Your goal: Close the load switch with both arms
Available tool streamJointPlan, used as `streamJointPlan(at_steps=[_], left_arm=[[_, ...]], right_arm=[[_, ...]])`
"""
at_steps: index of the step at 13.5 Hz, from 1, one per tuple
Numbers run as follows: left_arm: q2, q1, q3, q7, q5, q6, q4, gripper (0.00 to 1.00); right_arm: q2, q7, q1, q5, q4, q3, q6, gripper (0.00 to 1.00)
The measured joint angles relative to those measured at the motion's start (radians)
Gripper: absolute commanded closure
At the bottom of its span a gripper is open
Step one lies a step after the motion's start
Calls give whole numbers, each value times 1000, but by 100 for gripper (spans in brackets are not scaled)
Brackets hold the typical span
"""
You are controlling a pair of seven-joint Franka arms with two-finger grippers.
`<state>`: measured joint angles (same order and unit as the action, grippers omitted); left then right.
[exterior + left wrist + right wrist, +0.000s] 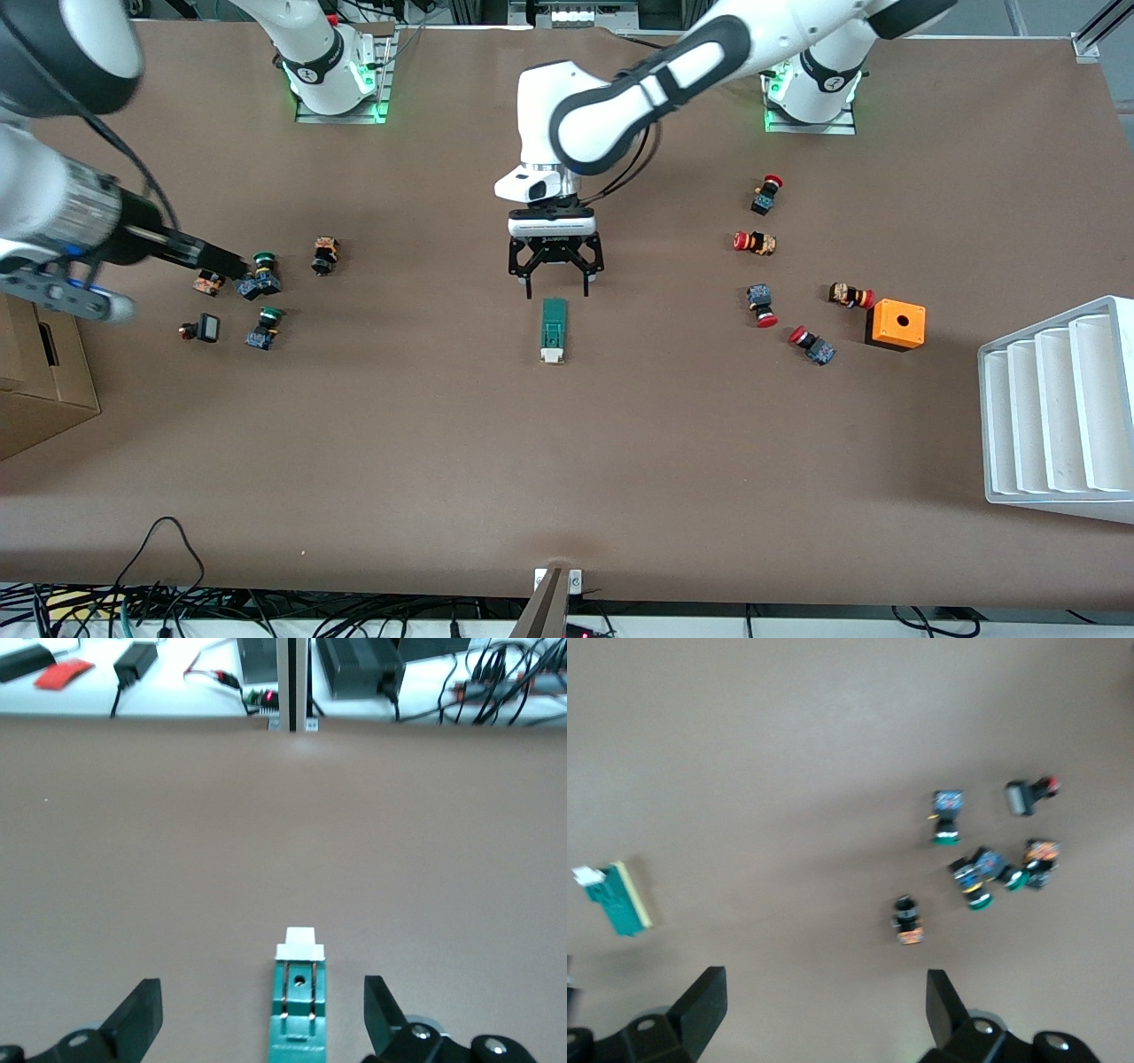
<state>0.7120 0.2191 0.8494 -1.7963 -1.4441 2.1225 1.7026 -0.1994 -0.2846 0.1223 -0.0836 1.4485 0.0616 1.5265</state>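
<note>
Both black two-finger grippers open, nothing held.
Right gripper (819,1014) hung jaws apart over bare brown table beside the green-capped push buttons (263,264). Left gripper (555,282) hovered spread over the narrow dark-green load switch (554,330), which lay flat mid-table, white end toward the front camera.

Load switch (298,1005) — base cropped

An orange box (896,324) sits near five red-capped buttons (755,242). A white tray (1059,409) lies beside them. Green-capped buttons (265,327) cluster toward the right arm's end.
</note>
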Motion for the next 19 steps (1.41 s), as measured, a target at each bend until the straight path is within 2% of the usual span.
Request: streamJointPlan(at_steps=[2,4,9,12,14,17,19], left_arm=[[-6,-85,85,153,127,-40,-16,0],[-10,-117,128,326,283,-130,-72,0],[-13,-140,139,808,612,-442,-315,0],[-13,-222,149,1049,779,-598,-424,0],[-13,-303,168,1164,841,-662,-449,0],[-13,-390,189,1278,847,-727,-466,0],[-13,-423,189,1341,847,-760,-523,0]], right_arm=[[29,144,-50,27,21,0,-1,0],[42,254,-80,50,26,0,-1,0],[42,306,-84,81,27,-8,13,0],[25,307,-85,83,24,-9,29,0],[1,307,-85,95,4,-9,37,0],[-16,307,-85,100,-20,-9,37,0],[-14,307,-84,106,-29,-10,35,0]])
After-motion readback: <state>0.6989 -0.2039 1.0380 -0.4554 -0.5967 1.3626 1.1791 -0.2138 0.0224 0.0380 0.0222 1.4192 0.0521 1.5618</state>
